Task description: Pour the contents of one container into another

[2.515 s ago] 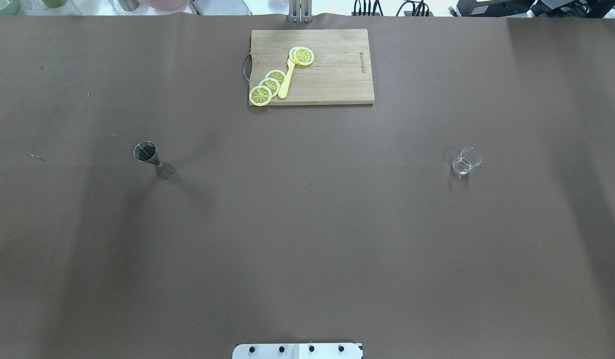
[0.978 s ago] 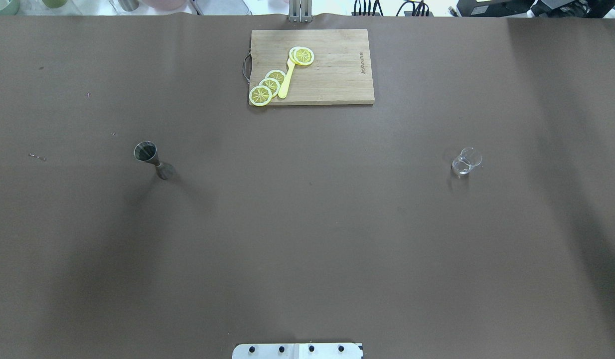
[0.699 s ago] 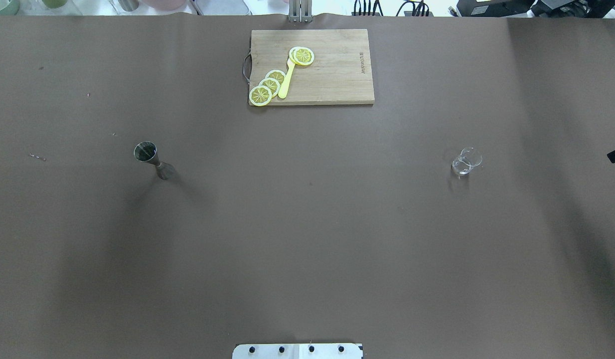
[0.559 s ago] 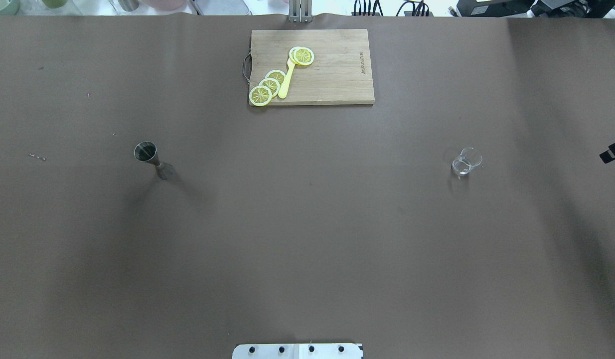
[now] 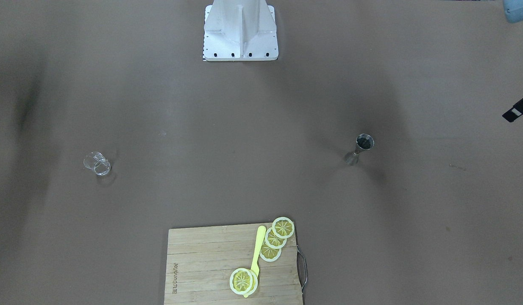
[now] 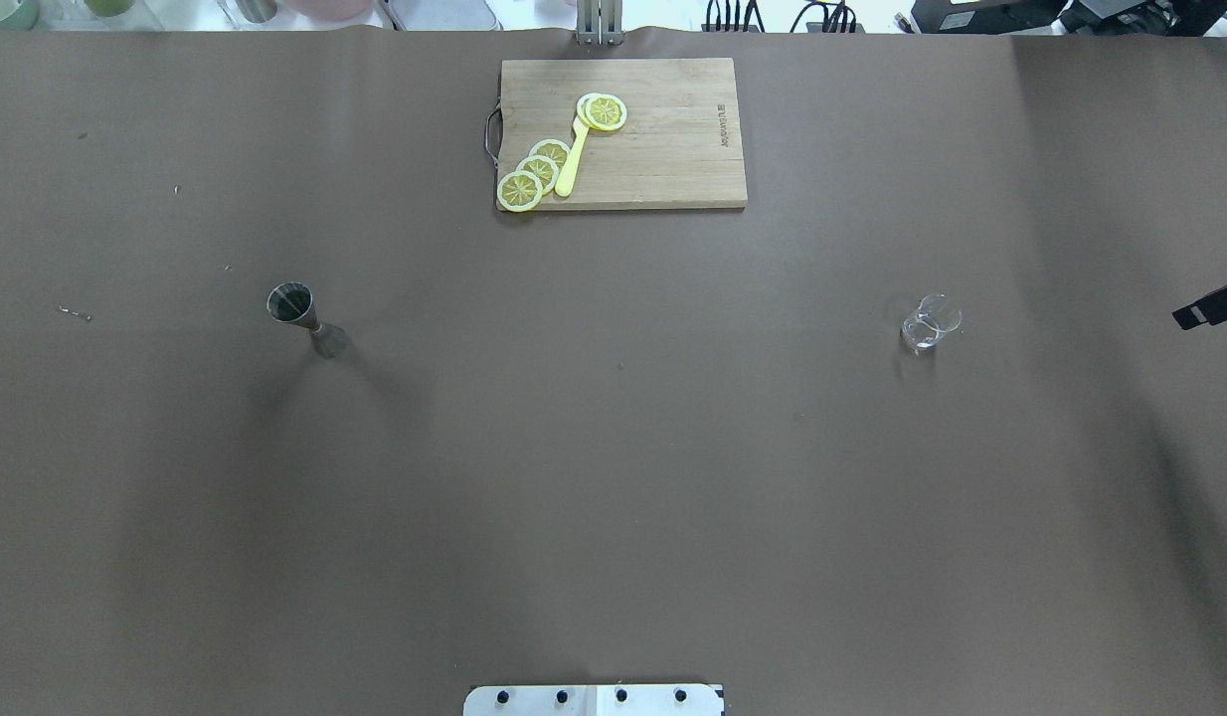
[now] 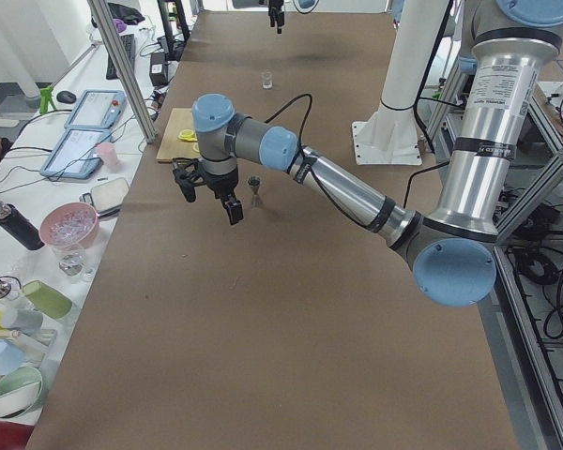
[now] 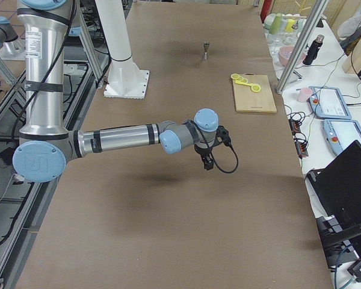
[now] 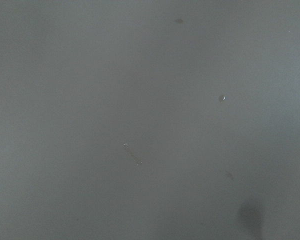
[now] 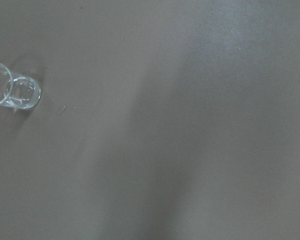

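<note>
A steel jigger (image 6: 305, 318) stands upright on the left half of the brown table (image 6: 613, 447), also seen in the front view (image 5: 360, 148). A small clear glass (image 6: 930, 321) stands on the right half and shows at the left edge of the right wrist view (image 10: 15, 92). Only a fingertip (image 6: 1198, 313) of my right gripper (image 8: 208, 162) reaches in at the overhead view's right edge, well right of the glass; whether it is open or shut does not show. My left gripper (image 7: 209, 197) hovers left of the jigger, fingers spread, holding nothing.
A wooden cutting board (image 6: 673, 169) with lemon slices (image 6: 534, 171) and a yellow knife (image 6: 572, 159) lies at the far middle of the table. The robot's base plate (image 6: 594, 699) sits at the near edge. The left wrist view shows only bare table.
My right gripper's fingertip has come into the overhead view from the right edge and crept left toward the glass. The jigger and the glass have not moved.
</note>
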Robot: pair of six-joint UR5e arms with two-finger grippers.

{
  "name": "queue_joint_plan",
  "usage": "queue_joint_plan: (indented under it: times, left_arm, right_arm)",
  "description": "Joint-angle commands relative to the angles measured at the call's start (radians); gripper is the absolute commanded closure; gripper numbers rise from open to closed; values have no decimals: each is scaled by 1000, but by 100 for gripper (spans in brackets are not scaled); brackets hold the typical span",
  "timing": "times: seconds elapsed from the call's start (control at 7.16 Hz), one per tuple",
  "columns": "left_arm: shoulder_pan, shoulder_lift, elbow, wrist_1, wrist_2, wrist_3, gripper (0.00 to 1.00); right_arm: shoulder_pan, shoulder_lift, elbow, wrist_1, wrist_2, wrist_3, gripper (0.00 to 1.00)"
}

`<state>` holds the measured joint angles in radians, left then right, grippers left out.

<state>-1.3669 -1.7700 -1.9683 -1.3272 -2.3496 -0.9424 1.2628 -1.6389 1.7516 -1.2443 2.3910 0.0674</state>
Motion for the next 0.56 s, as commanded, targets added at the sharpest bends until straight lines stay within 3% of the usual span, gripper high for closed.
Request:
queue_joint_plan:
  times: [0.0,0.14,0.28,0.42]
  left_arm:
    - [98,-20,-53,-49,111,-112,1]
    - [191,-13,-110,-91,162,-291,2]
    - [247,-3,-168,-114,291,-314,2]
    - [343,1,-207,-113,312,-387,2]
  right_arm:
    - [-2,-2,-117,236,26,6,0]
    - [-2,7,-200,364,57,9,0]
    - [-2,8,-199,377,65,9,0]
    - [-2,13,-164,378,72,6,0]
